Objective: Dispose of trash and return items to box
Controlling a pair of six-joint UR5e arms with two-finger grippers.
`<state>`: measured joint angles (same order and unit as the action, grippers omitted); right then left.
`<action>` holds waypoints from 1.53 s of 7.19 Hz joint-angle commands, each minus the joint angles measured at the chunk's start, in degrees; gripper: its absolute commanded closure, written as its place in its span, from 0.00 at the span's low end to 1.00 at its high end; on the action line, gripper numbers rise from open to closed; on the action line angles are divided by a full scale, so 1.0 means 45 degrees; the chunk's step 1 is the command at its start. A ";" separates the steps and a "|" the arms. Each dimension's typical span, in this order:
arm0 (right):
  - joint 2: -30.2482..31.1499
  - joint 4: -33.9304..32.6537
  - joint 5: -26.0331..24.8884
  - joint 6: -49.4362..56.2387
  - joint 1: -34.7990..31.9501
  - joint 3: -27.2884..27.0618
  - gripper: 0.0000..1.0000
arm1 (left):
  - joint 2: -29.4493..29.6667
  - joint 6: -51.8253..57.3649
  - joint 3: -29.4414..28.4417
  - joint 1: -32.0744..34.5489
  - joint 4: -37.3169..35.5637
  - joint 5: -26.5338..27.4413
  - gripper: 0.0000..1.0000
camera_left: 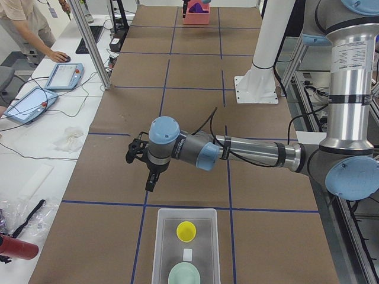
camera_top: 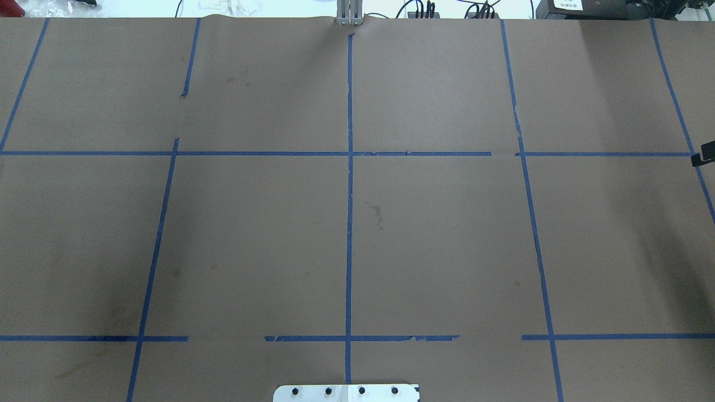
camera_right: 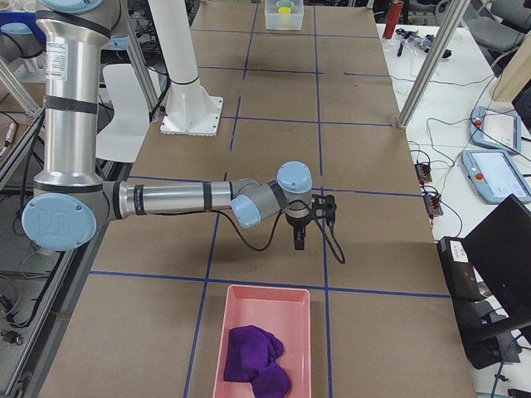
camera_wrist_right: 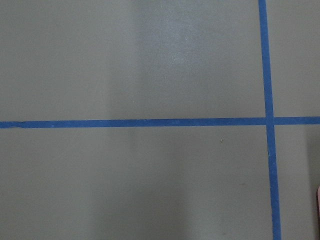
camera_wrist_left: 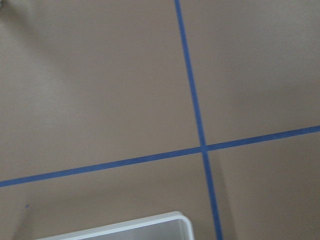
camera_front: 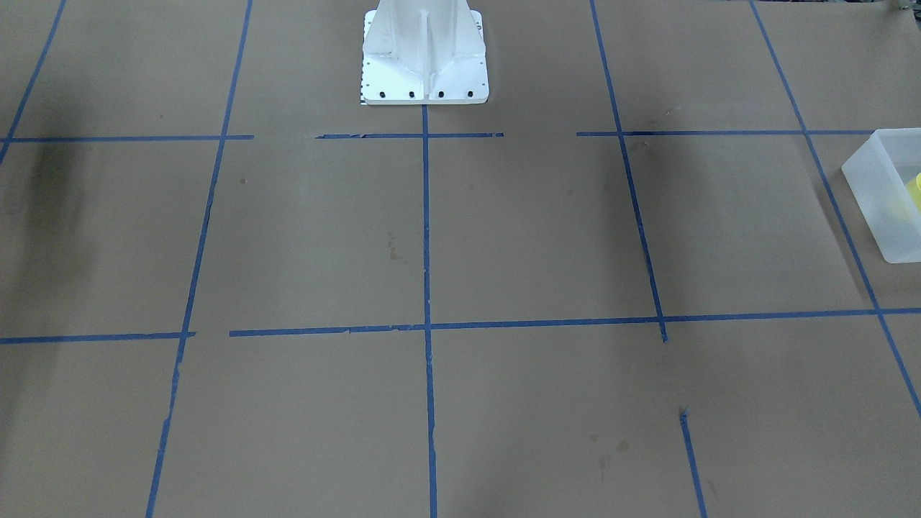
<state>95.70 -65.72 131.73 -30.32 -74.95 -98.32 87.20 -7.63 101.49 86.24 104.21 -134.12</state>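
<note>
Brown paper tabletop [camera_top: 447, 251], blue tape grid [camera_top: 349, 223] | left gripper [camera_left: 150, 183], right gripper [camera_right: 299, 240]: cannot tell if open

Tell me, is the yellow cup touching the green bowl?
Apart. The exterior left view shows the yellow cup and the green bowl with bare floor of the box and a small white piece between them.

The left arm [camera_left: 254, 152] reaches out level, with the left gripper [camera_left: 151, 181] pointing down. The right arm [camera_right: 166, 198] and right gripper [camera_right: 299, 239] are posed alike. I cannot tell if either gripper is open.

1 cup [camera_left: 186, 231], 1 bowl [camera_left: 184, 274], 1 box [camera_left: 204, 234] (1 pink tray [camera_right: 270, 308])
</note>
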 commanded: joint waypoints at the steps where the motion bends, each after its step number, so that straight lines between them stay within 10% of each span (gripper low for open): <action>1: 0.0274 -0.0063 -0.0016 0.0000 0.0016 -0.0452 0.00 | 0.0094 -0.1620 0.0979 -0.1094 -0.0033 -0.0117 0.00; 6: 0.1389 -0.0239 0.0295 0.1886 -0.0314 -0.0749 0.00 | -0.0018 -0.1886 0.0807 -0.2132 0.0842 -0.0548 0.00; 11: -0.0484 -0.6918 0.0200 0.7399 -0.2464 -0.1668 0.00 | -0.0415 -0.0121 -0.0288 -0.2074 0.0735 -0.0488 0.00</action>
<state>95.27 -92.61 133.49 -1.08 -84.81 -105.85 85.02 -8.48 100.43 76.84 109.66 -136.18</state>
